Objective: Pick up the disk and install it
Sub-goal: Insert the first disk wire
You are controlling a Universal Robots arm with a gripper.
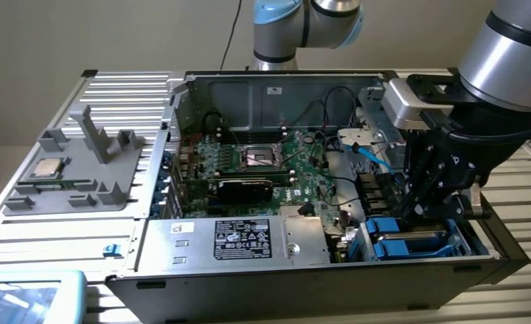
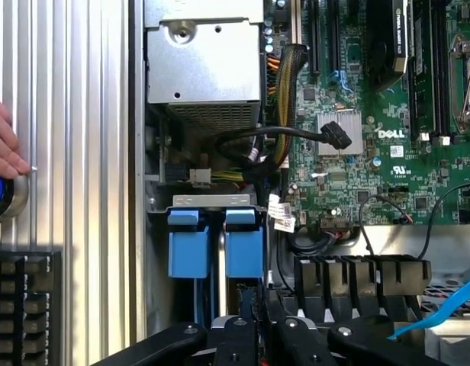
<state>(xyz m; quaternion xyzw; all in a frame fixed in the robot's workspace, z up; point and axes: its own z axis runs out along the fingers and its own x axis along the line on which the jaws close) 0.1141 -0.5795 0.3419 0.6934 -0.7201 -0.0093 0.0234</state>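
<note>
Blue-framed disk (image 2: 233, 305) sits edge-on in the bay at the case's (image 1: 247, 297) front corner, pinched between my nearly closed fingers (image 2: 243, 335). Tilting it could jam the carrier against the bay rails.

A plain beige wall (image 1: 85, 34) stands behind the ribbed metal table (image 1: 121, 88).

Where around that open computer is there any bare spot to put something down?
Bare ribbed metal table lies between the grey fixture tray and the case's front edge, and behind the tray. Inside the computer case it is crowded: motherboard, cables, power supply, and the gripper down in the blue drive bay.
</note>
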